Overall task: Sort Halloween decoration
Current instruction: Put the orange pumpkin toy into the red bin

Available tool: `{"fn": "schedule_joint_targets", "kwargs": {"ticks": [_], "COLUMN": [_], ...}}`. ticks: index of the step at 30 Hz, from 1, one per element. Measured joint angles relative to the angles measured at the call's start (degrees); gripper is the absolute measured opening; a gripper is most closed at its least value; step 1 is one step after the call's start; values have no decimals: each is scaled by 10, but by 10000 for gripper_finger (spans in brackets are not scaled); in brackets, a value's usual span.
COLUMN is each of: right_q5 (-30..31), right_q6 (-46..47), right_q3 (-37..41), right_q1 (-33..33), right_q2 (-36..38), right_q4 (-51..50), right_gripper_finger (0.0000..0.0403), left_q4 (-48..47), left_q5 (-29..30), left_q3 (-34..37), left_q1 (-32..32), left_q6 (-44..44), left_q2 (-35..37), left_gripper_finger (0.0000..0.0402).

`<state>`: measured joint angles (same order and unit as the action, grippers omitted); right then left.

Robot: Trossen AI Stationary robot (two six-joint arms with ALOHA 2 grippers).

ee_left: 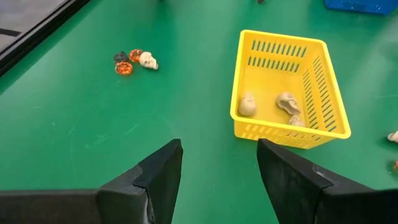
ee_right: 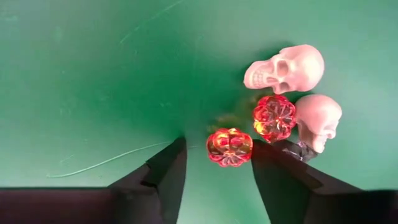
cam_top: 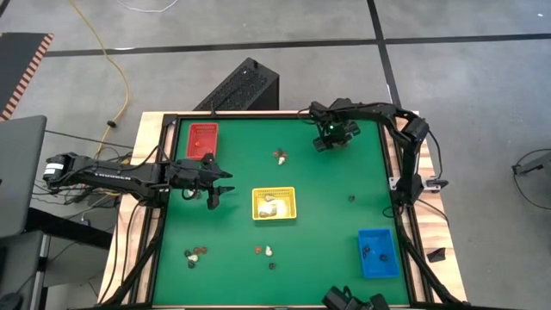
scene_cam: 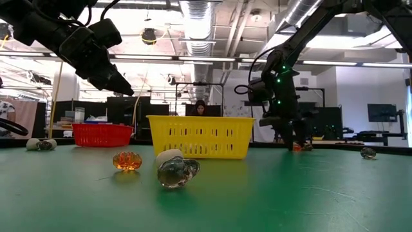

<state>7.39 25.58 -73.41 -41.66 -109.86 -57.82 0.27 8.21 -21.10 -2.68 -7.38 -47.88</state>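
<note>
**Right gripper down on a pumpkin**

My right gripper (ee_right: 214,163) is low on the green table (cam_top: 327,198), near the far edge. Its fingers sit on both sides of an orange pumpkin (ee_right: 229,147). I cannot tell if they pinch it. Just beside it lie another pumpkin (ee_right: 274,117) and two white skulls (ee_right: 286,68). My left gripper (ee_left: 219,167) hangs spread and empty, near the yellow tray (ee_left: 286,87), which has skulls in it. More trinkets (cam_top: 195,256) lie near the front.
</note>
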Motion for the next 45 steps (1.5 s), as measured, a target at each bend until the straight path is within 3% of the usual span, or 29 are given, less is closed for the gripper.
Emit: {"fn": "schedule_joint_targets", "kwargs": {"ticks": [7,10,15,25,36,41,45], "right_q5": [-1,-29,-83,-113,-103,-39,-26], "right_q6": [-2,-16,-36,-38,-48,-61,-61], "right_q3": [0,0,-1,-49,-194,-199,-181], "right_q1": [-1,0,27,119,218,238,232], "right_q2": [0,1,1,-3,-2,-1,-1], "right_q4": [1,14,61,107,166,157,139], "right_gripper_finger": [131,116,112,111,111,113,122], "left_q4": [0,0,0,0,0,0,0], "left_q5": [0,0,0,0,-1,-5,-5], "left_q3": [0,0,0,0,0,0,0], "left_q1": [0,0,0,0,0,0,0], "left_q6": [0,0,0,2,2,-3,-3], "left_q2": [0,0,0,0,0,0,0], "left_gripper_finger": [198,198,198,198,198,198,198]}}
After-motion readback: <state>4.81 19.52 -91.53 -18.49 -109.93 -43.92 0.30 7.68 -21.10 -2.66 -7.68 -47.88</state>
